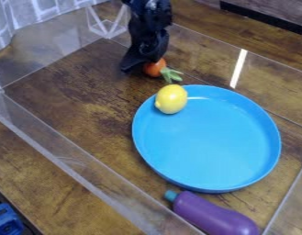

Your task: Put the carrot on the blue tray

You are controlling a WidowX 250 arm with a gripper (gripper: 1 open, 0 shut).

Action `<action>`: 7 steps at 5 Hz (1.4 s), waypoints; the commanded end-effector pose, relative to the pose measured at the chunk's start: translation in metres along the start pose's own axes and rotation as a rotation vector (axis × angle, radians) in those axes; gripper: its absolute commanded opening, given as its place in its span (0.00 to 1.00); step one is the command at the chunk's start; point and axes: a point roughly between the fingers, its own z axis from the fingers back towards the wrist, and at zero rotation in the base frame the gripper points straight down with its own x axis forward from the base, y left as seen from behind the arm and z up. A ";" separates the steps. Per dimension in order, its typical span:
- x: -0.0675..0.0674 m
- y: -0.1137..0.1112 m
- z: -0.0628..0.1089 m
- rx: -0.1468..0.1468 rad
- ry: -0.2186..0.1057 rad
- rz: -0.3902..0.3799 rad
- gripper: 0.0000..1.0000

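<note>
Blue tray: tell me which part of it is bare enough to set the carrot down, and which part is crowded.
The blue tray is bare across its middle, right side and near rim. Only its upper-left edge is taken, by the lemon. Just beyond that edge it is tight: the end effector is shut on the carrot. The eggplant borders the near rim from outside.

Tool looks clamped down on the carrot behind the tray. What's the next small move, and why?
Probably lift straight up a little. The tool appears shut on the carrot, which sits low on the wooden table, just beyond the blue tray. The lemon sits on the tray's far rim, so gaining height first should clear both before carrying over.
</note>
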 end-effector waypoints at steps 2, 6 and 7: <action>0.049 -0.008 0.003 -0.029 -0.038 -0.099 0.00; 0.009 -0.002 -0.015 -0.005 -0.053 -0.169 0.00; 0.014 -0.003 -0.016 -0.004 -0.044 -0.165 0.00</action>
